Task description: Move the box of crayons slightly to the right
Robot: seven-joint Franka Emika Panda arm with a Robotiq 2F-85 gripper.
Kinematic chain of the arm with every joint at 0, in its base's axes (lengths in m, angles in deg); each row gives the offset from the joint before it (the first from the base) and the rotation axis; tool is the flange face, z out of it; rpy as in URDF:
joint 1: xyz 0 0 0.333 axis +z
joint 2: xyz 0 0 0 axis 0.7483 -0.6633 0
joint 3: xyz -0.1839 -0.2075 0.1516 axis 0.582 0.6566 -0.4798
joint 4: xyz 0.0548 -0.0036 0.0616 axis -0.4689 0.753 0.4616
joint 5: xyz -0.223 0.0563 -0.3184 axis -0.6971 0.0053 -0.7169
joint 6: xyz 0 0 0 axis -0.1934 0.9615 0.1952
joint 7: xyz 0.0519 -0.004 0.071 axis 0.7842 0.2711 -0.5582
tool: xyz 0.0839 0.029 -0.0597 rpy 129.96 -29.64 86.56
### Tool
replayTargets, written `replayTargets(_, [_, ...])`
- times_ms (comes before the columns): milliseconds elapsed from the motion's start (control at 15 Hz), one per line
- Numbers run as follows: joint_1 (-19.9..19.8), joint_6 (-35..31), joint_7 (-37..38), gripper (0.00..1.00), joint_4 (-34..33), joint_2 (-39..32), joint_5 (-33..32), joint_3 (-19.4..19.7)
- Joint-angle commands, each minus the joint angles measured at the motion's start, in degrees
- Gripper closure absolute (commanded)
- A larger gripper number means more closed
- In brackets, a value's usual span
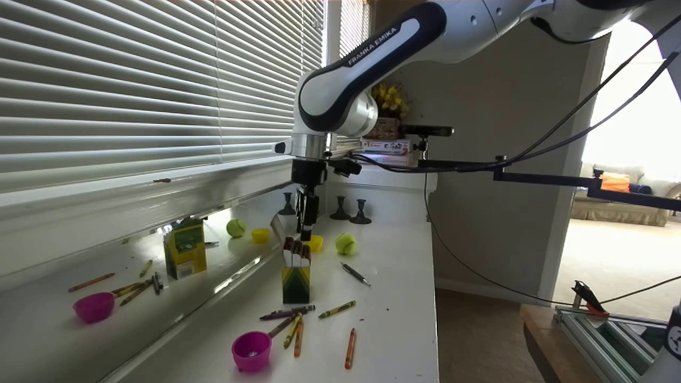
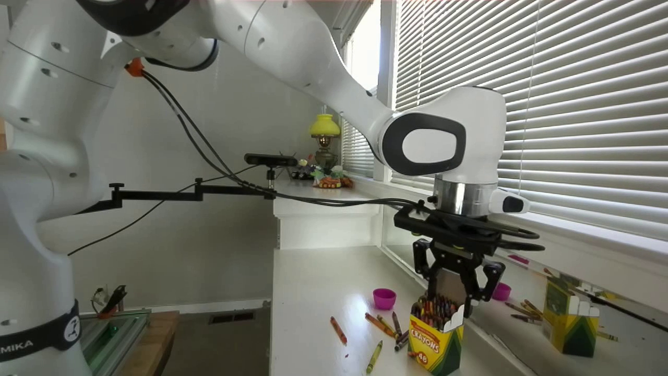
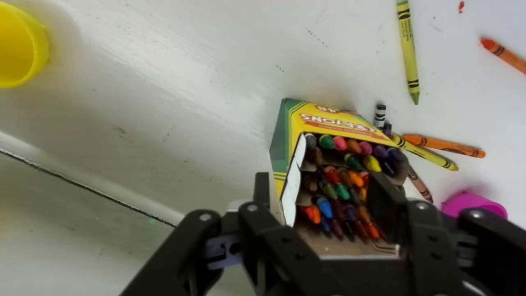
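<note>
The box of crayons (image 1: 296,290) stands upright on the white ledge, dark green with yellow edges on its narrow side. Its yellow front (image 2: 425,339) shows in an exterior view, and its raised back flap is partly hidden behind the fingers. From above, the wrist view shows the box (image 3: 337,119) packed with rows of crayons. My gripper (image 2: 450,304) points down at the box top, jaws spread. One finger (image 3: 261,185) lies just outside the box's side wall, with a gap between them. The opposite finger (image 3: 384,193) overlaps the crayons; whether it touches them I cannot tell.
A mirror (image 1: 42,330) runs along the ledge's back and reflects the box. Loose crayons (image 1: 337,309) and a magenta bowl (image 1: 251,351) lie near the box. A tennis ball (image 1: 345,243), a yellow cup (image 3: 18,45) and a pen (image 1: 355,274) are on its far side.
</note>
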Motion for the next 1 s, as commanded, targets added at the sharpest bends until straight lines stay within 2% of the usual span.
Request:
replayTargets(0, [1.09,0.65,2.08,0.04,2.78,2.70,-2.38,1.31])
replayTargets(133, [1.36,0.13,3.05,0.00,3.21,2.94,-3.01,1.80])
replayTargets(533, [1.95,-0.37,3.81,0.00,1.82,2.63,-3.01,1.69])
replayTargets(933, [0.95,-4.99,-4.71,0.00,0.56,1.49,-1.57,-0.37])
